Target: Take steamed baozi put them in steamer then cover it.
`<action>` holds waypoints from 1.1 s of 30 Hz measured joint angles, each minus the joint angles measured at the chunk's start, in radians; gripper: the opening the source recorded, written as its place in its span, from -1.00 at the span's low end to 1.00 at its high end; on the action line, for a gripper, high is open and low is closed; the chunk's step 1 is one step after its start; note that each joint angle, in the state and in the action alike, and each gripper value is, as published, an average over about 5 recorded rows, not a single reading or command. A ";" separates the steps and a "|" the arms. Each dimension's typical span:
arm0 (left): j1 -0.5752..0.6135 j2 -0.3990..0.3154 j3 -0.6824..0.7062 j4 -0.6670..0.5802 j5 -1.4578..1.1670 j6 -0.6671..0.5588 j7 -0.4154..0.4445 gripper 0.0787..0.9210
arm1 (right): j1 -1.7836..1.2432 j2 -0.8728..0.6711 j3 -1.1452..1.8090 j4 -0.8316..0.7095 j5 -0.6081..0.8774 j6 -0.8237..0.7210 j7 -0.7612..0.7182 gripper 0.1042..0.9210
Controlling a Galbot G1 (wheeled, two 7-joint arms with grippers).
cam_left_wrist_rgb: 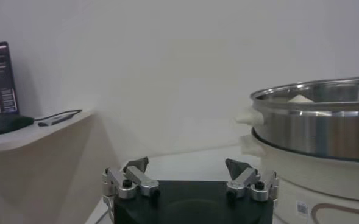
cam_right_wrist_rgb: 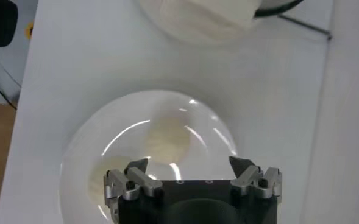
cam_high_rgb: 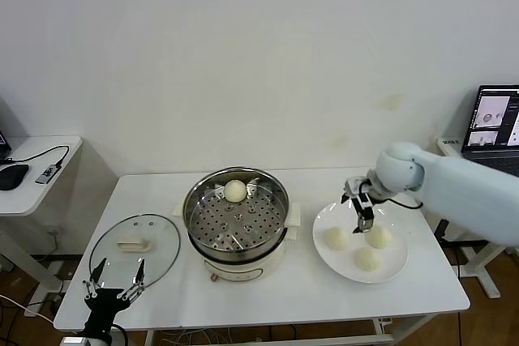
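One bun sits in the steamer, three buns wait on the plate at the desk's right edge. Right gripper open above them; next, descend and grasp. Left gripper open, idle near the lid, front-left corner.

Above the steamer, open from the top, uncovered, with only one baozi at the far rim of the perforated tray and bare tray across the rest. Between steamer and plate, a narrow strip of bare table; over the plate, three buns close together with the right gripper, jaws spread, just above them. On the left, the cover flat beside the steamer, left gripper spread wide at its near edge, bare table along the front.
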 measured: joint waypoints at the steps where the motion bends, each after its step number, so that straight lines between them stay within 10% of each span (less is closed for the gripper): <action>1: 0.001 0.000 -0.001 0.000 0.000 0.000 0.000 0.77 | -0.012 0.007 0.006 -0.009 -0.005 0.000 0.000 0.76; 22: -0.007 -0.009 -0.005 0.012 0.004 -0.004 0.002 0.77 | -0.165 0.131 0.101 -0.177 -0.101 0.003 0.002 0.74; 33: -0.005 -0.012 -0.003 0.014 0.007 -0.004 0.002 0.77 | -0.194 0.162 0.120 -0.222 -0.125 -0.012 0.007 0.39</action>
